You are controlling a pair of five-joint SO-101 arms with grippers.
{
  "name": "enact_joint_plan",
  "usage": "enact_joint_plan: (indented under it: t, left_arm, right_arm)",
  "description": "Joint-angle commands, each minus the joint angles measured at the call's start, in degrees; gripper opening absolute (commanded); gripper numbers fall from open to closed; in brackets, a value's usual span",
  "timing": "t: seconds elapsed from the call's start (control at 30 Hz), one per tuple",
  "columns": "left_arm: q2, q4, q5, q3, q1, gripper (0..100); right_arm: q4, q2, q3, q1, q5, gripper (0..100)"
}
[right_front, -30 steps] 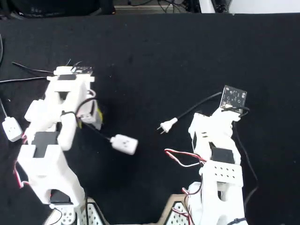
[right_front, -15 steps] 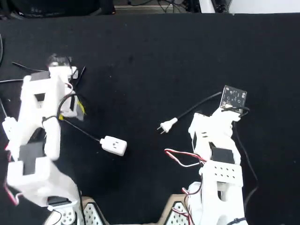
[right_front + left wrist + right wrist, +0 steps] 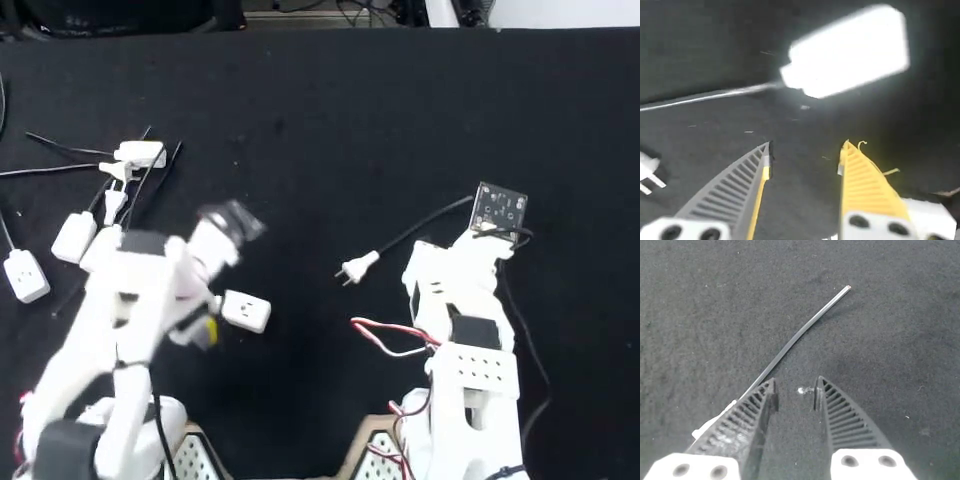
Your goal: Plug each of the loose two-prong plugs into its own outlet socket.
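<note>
Left gripper (image 3: 805,150) is partly open w/ nothing in it, one grey finger (image 3: 740,182) and one yellow finger (image 3: 862,182) spread apart above the black cloth surface (image 3: 700,40). Just past the tips, not touching them, sits a white rectangular plastic outlet socket (image 3: 850,50) w/ a thin grey-looking cable (image 3: 705,97) coming off one end. A small white plug end (image 3: 647,172) pokes in at the frame edge on the grey finger's side. From the high cam the socket lies flat right beside the left arm, left of mid surface. Further out, by the surface's far-left edge, there's a bunch of white plugs and sockets on black cords (image 3: 75,237), well apart from the gripper.

Right gripper (image 3: 794,389) is open only a narrow gap, holding nothing, pointed down at bare cloth. A thin black cord (image 3: 800,334) runs out from beside one finger. There's a white bit (image 3: 715,421) tucked next to that finger, mostly hidden, can't tell what it is. High cam: a white two-prong plug (image 3: 357,267) lies loose just beside the right arm, not in any socket, approx mid surface, well apart from the outlet socket.
</note>
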Motion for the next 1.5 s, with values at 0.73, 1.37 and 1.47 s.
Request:
enact_joint_plan:
  t: [0.73,1.37,1.47]
  left_arm:
    - [-7.7,-51.3,24.5,15.5,8.7,23]
    - [0.8,-23.7,29.2,-12.8,-5.9,23]
    - [0.8,-17.8,20.0,-11.4,-3.9,23]
  right_arm:
    - [-1.5,-1.5,-3.6,0.5,-0.4,12.1]
    - [-1.5,-1.5,-3.6,0.5,-0.4,12.1]
    - [-1.5,-1.5,-3.6,0.5,-0.4,12.1]
